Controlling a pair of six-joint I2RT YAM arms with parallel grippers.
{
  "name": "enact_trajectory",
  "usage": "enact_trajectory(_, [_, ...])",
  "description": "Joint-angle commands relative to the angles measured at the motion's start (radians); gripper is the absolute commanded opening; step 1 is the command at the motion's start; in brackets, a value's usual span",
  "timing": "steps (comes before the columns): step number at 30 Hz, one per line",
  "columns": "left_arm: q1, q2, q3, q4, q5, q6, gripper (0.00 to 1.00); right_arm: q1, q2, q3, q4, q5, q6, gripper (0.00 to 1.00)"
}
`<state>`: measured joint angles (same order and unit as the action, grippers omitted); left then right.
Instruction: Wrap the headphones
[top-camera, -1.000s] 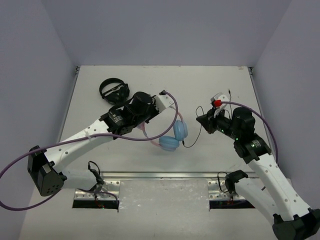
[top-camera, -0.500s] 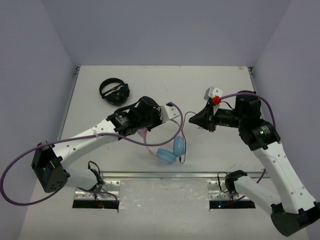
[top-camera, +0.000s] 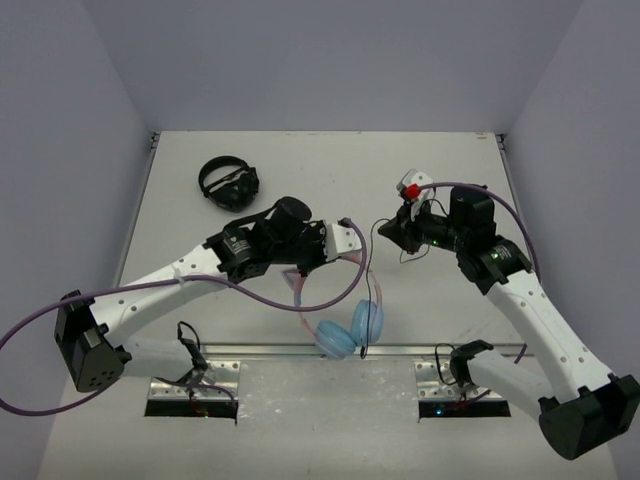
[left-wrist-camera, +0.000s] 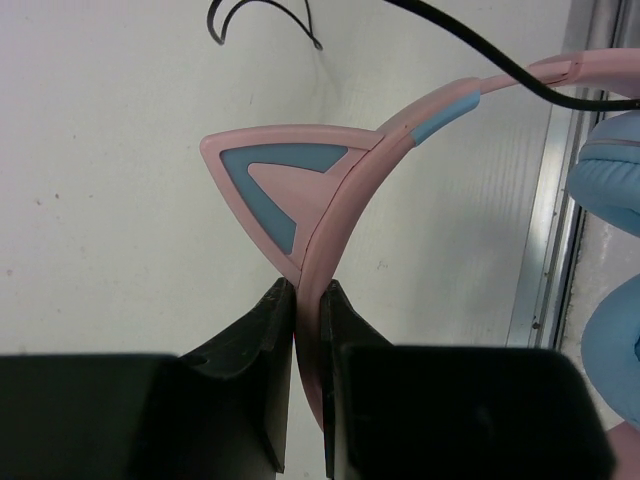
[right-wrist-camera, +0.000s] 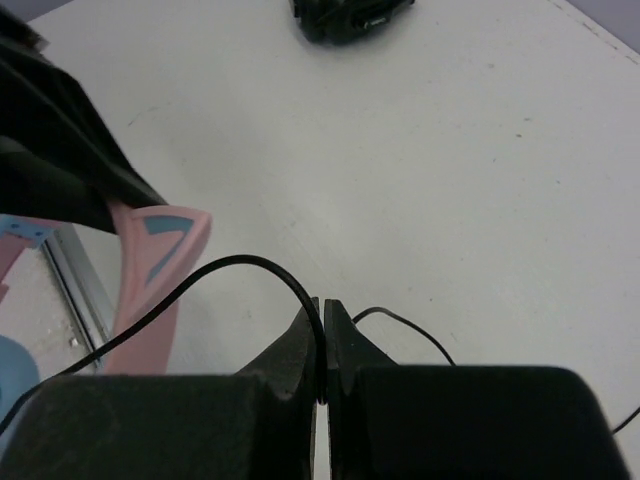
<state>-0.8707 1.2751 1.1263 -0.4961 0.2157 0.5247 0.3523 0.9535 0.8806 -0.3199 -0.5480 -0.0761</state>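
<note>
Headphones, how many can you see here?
2. The pink and blue headphones hang from the left pincer, front centre; the black headphones lie at the back left. None seem hidden.

One pink headphones, one black headphones

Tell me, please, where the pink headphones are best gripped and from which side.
Grip the headphones by the thin headband beside the cat ear, coming edge-on so the jaws close across its flat faces, as the left gripper does now. The round ear cups look too bulky for the jaws, I think.
</note>
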Motion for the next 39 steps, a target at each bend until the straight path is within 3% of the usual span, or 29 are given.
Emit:
enact_trajectory(1, [-0.004, -0.060, 0.059, 0.065, 0.120, -0.029, 0.00, 0.002, 0.031, 0.009, 0.108, 0.098, 0.045, 0.01])
enact_trajectory(9, [-0.004, -0.100, 0.073, 0.063, 0.162, -0.051, 0.00, 0.004, 0.087, -0.051, 0.183, 0.304, 0.143, 0.01])
enact_trajectory(12, [-0.004, -0.141, 0.060, 0.094, 0.151, -0.068, 0.00, 0.002, 0.097, -0.055, 0.200, 0.316, 0.173, 0.01])
enact_trajectory(18, [-0.004, -0.255, 0.000, 0.232, 0.056, -0.161, 0.00, 0.004, 0.093, -0.097, 0.257, 0.244, 0.222, 0.01])
enact_trajectory(24, [-0.004, -0.326, -0.016, 0.364, -0.113, -0.320, 0.00, 0.002, 0.070, -0.147, 0.376, 0.070, 0.292, 0.01])
enact_trajectory(30, [-0.004, -0.329, 0.009, 0.402, -0.255, -0.439, 0.00, 0.002, 0.074, -0.207, 0.625, -0.090, 0.461, 0.02])
enact_trajectory(33, [-0.004, -0.321, 0.046, 0.392, -0.328, -0.502, 0.00, 0.002, 0.108, -0.229, 0.807, -0.199, 0.542, 0.07])
enact_trajectory(39, [-0.004, -0.303, 0.156, 0.372, -0.498, -0.670, 0.01, 0.011, 0.280, -0.282, 1.327, -0.288, 0.867, 0.12])
